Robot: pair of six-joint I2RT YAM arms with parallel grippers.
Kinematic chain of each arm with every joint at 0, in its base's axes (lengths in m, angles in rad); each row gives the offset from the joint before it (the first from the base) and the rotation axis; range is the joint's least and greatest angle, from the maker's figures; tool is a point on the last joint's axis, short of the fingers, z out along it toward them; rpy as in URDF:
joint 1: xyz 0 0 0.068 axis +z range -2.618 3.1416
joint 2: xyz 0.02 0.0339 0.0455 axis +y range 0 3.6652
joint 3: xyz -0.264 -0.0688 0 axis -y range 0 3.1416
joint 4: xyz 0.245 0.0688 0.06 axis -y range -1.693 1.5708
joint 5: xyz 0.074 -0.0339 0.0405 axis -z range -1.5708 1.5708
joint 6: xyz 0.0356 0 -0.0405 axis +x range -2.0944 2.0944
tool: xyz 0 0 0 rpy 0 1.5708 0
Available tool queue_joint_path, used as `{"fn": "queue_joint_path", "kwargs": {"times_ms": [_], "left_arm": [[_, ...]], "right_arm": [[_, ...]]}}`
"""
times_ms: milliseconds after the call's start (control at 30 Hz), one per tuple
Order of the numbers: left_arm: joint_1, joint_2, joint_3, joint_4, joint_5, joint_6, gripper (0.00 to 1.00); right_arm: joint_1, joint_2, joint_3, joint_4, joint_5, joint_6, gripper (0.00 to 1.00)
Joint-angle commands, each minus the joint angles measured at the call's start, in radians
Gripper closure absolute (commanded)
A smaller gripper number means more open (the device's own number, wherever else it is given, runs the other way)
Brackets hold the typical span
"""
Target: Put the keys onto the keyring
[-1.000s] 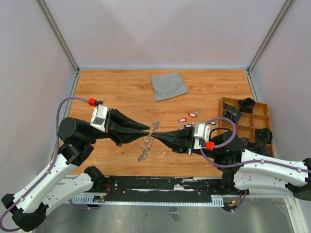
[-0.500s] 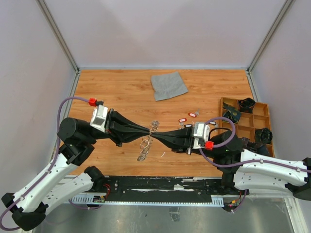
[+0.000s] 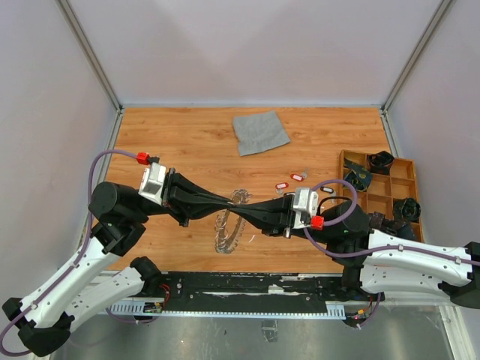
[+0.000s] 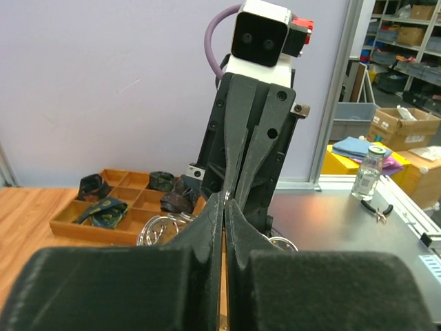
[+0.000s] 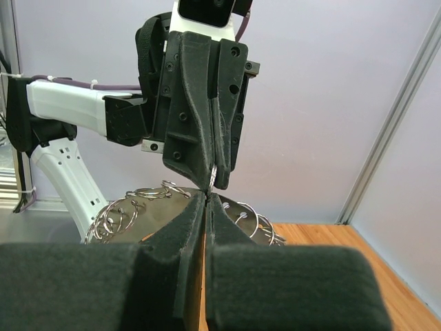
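The keyring (image 3: 227, 223), a large silvery ring with small rings round its rim, hangs tilted between my two grippers at the table's middle front. My left gripper (image 3: 229, 201) is shut on its upper rim, and my right gripper (image 3: 244, 207) is shut on it from the opposite side, tips almost touching. In the left wrist view (image 4: 225, 198) the jaws are closed with metal at their tip, and keyring loops (image 4: 157, 227) show beside them. In the right wrist view (image 5: 208, 195) the jaws are closed on the keyring (image 5: 256, 218). Loose keys with red (image 3: 282, 185) and white (image 3: 298, 178) tags lie behind my right gripper.
A grey square cloth (image 3: 259, 131) lies at the back middle. A wooden tray (image 3: 411, 166) with chunky black parts stands at the right edge and also shows in the left wrist view (image 4: 103, 233). Grey walls close in the table's left, back and right sides.
The keyring was already held up, seen nearly edge-on, and now hangs open and tilted. My right gripper has barely moved, still close to my left gripper's tip.
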Motion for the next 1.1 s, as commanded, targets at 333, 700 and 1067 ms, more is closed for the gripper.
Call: {"fn": "queue_joint_path", "kwargs": {"times_ms": [333, 700, 1067], "left_arm": [[-0.012, 0.003, 0.098, -0.292, -0.031, 0.184, 0.99], [-0.018, 0.112, 0.246, -0.664, -0.036, 0.384, 0.99], [-0.060, 0.135, 0.273, -0.759, -0.072, 0.438, 0.99]], "right_arm": [[-0.010, -0.093, 0.105, -0.277, 0.059, -0.024, 0.76], [-0.010, -0.027, 0.399, -1.017, 0.096, -0.019, 0.68], [-0.010, 0.033, 0.392, -1.021, 0.100, -0.006, 0.68]]}}
